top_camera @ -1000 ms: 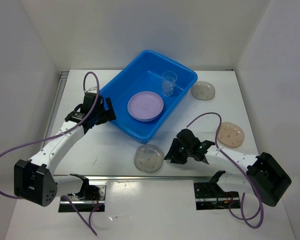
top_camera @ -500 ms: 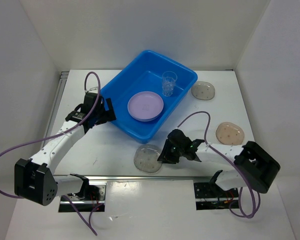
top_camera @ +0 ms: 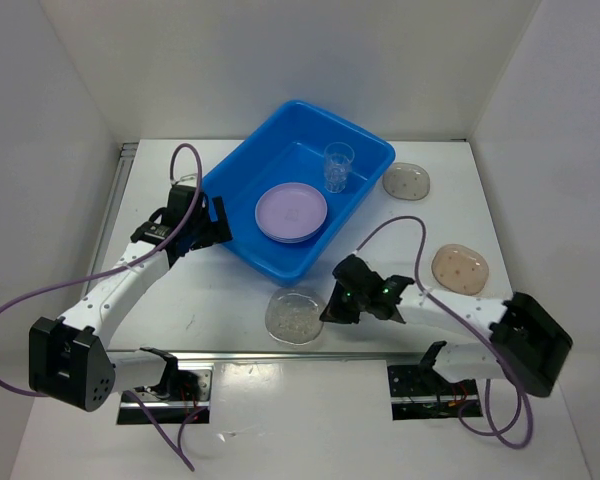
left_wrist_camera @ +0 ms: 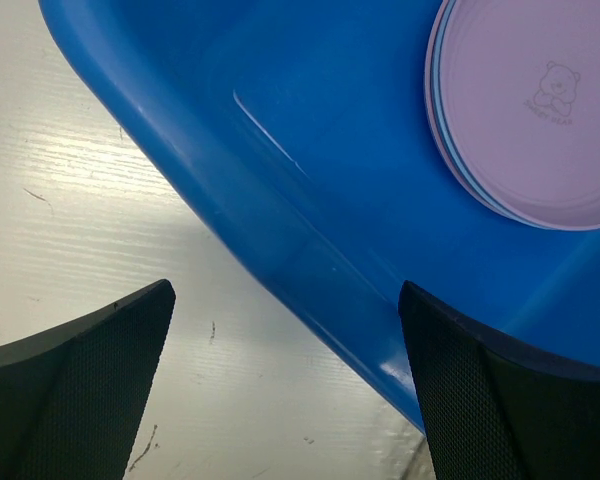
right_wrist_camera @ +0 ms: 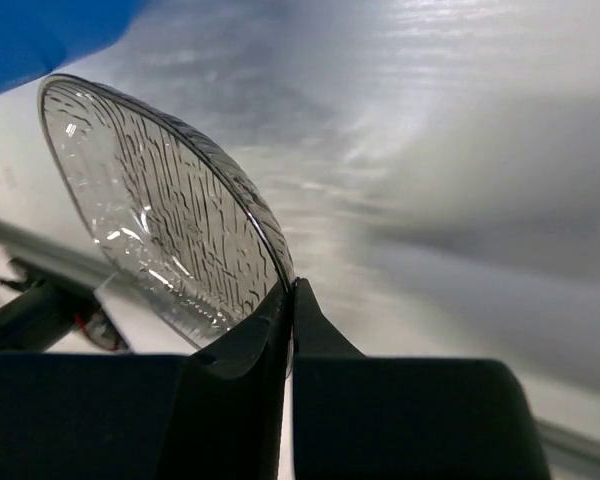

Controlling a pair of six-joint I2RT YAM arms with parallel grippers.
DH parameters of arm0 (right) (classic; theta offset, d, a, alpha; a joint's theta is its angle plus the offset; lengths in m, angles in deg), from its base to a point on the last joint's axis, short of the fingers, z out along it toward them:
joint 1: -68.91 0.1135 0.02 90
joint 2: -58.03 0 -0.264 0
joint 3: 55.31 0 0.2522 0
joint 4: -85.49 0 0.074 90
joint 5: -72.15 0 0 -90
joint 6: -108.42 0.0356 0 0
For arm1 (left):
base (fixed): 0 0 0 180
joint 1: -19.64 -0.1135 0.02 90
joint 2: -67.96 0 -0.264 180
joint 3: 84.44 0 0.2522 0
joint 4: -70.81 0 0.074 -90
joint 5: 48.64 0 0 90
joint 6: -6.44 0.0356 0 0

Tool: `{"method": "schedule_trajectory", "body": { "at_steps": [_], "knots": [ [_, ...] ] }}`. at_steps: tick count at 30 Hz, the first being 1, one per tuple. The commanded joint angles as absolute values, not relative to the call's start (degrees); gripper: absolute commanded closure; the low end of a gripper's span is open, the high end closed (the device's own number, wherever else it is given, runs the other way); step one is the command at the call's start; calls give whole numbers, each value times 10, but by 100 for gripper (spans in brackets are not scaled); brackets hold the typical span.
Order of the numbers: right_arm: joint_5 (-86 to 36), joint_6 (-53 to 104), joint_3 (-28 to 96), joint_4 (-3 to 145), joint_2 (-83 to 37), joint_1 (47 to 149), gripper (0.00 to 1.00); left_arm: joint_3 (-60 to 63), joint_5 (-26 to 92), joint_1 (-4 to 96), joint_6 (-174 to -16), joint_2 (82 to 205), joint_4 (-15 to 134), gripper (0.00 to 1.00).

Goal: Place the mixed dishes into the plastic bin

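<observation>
pinching the rim of a speckled plate [right_wrist_camera: 160,205] shut in my right gripper [right_wrist_camera: 288,300], at the near edge of the table [top_camera: 230,300], just beside the blue bin [top_camera: 242,170]. next, likely: lift it over the wall and release inside. my left gripper [top_camera: 208,222] gapes wide.

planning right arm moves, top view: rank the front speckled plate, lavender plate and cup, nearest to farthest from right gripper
1. front plate, pinched at its rim by the right gripper
2. lavender plate, nearer part of the bin
3. cup, farther back in the bin
</observation>
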State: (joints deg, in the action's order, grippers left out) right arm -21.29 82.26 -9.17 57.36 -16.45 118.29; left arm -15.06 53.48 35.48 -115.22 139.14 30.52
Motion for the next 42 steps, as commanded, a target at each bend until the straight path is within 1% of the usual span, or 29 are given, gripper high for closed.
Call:
{"method": "schedule_trajectory", "body": {
  "at_steps": [1, 6, 7, 11, 12, 14, 16, 17, 19, 20, 21, 22, 24, 25, 26, 27, 28, 29, 31, 32, 37, 38, 42],
  "knots": [
    [-196, 831, -75, 477, -75, 1189, 99, -141, 540, 351, -1141, 1395, 320, 0],
    [-289, 826, -82, 387, -10, 1195, 99, -135, 545, 351, -1135, 1400, 320, 0],
    [-297, 821, -82, 355, 31, 1202, 99, -135, 545, 351, -1135, 1400, 320, 0],
    [-364, 788, -87, 285, 131, 1202, 99, -135, 545, 351, -1135, 1406, 320, 0],
    [-392, 781, -82, 274, 141, 1202, 99, -135, 545, 351, -1130, 1406, 320, 0],
    [-397, 772, -52, 236, 164, 1202, 99, -124, 545, 351, -1130, 1411, 320, 0],
    [-387, 767, -18, 230, 170, 1202, 99, -119, 545, 351, -1130, 1411, 320, 0],
    [-371, 767, 24, 236, 170, 1202, 99, -119, 545, 351, -1130, 1416, 320, 0],
    [-316, 753, 69, 251, 136, 1202, 99, -119, 545, 351, -1135, 1416, 320, 0],
    [-296, 744, 116, 258, 115, 1202, 99, -119, 551, 351, -1135, 1416, 320, 0],
    [-277, 732, 138, 273, 65, 1196, 99, -114, 557, 351, -1135, 1416, 320, 0],
    [-265, 702, 158, 285, 39, 1196, 99, -113, 563, 351, -1141, 1416, 314, 0],
    [-243, 672, 224, 306, -17, 1170, 99, -106, 578, 351, -1141, 1416, 307, 0],
    [-237, 637, 247, 306, -70, 1161, 99, -98, 583, 351, -1134, 1416, 307, 0],
    [-210, 620, 298, 306, -98, 1142, 99, -88, 588, 351, -1128, 1416, 301, 0],
    [-195, 603, 321, 301, -124, 1130, 99, -88, 594, 351, -1128, 1416, 301, 0],
    [-188, 583, 343, 295, -177, 1115, 99, -83, 600, 351, -1123, 1416, 301, 0],
    [-181, 554, 384, 295, -203, 1096, 99, -83, 600, 351, -1118, 1416, 301, 0],
    [-158, 527, 423, 289, -251, 1049, 99, -83, 600, 351, -1118, 1410, 301, 0],
    [-148, 509, 466, 283, -301, 1037, 99, -90, 605, 351, -1118, 1403, 301, 0],
    [-154, 468, 570, 297, -435, 1001, 99, -106, 616, 351, -1118, 1381, 307, 0],
    [-154, 468, 606, 292, -457, 1001, 99, -106, 616, 351, -1118, 1373, 307, 0],
    [-148, 451, 691, 267, -575, 996, 99, -118, 616, 351, -1118, 1353, 318, 0]
  ]
}}
